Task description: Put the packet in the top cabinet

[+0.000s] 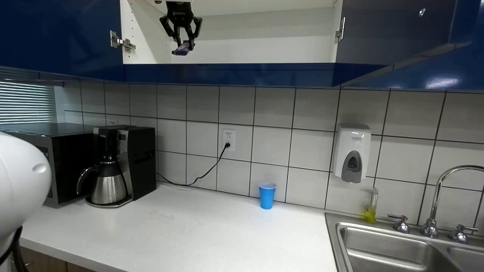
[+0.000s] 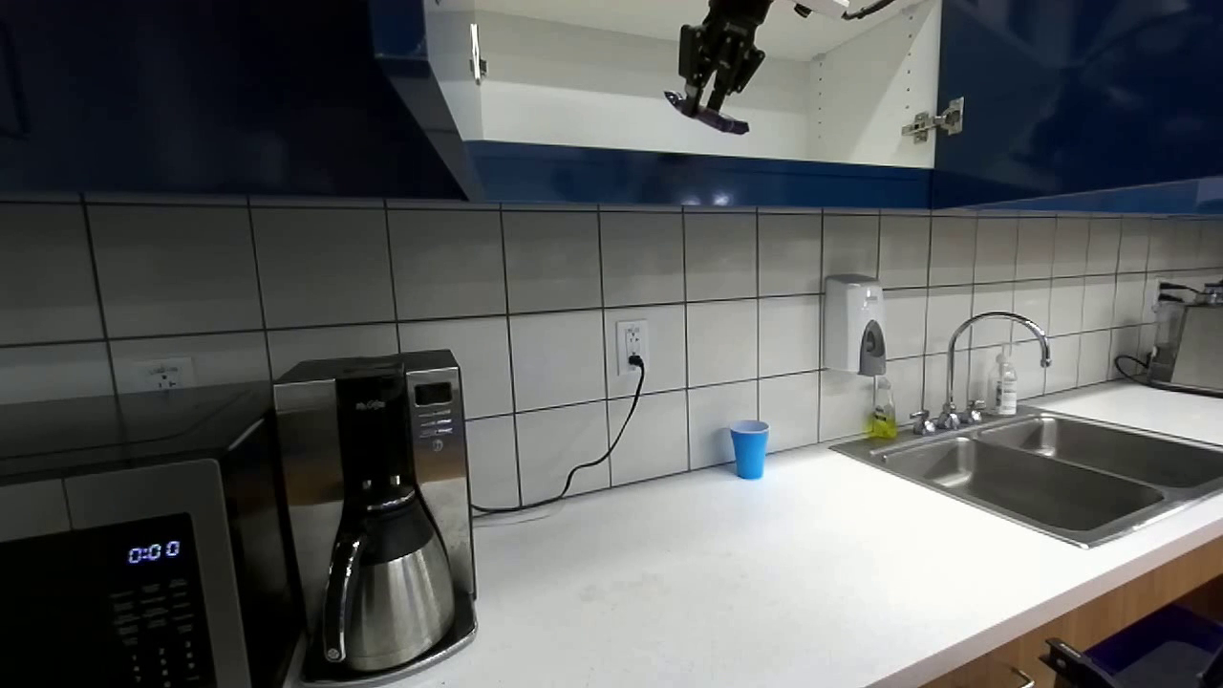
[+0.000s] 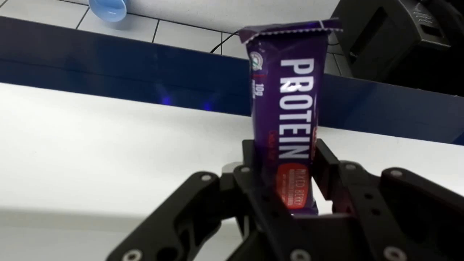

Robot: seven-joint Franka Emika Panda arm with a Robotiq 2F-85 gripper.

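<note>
The packet (image 1: pixel 183 49) is a purple protein bar wrapper. It also shows in an exterior view (image 2: pixel 722 119) and large in the wrist view (image 3: pixel 286 98). My gripper (image 1: pixel 184 44) is shut on the packet, with a finger on each long side, as the wrist view (image 3: pixel 284 154) shows. The packet's far end sticks out beyond the fingertips. The top cabinet (image 1: pixel 234 73) is open, with a white interior and a blue lower edge. In both exterior views the gripper and packet appear in front of or within its opening, above the lower edge. The exact depth and any contact are unclear.
Open blue doors (image 1: pixel 60 37) (image 1: pixel 393 30) flank the opening. The blue lower edge (image 3: pixel 127 76) crosses the wrist view. Below are the counter (image 1: pixel 211 230), blue cup (image 1: pixel 267 197), coffee maker (image 1: pixel 141 162), microwave (image 2: pixel 172 478), soap dispenser (image 1: pixel 353 151) and sink (image 2: pixel 1032 478).
</note>
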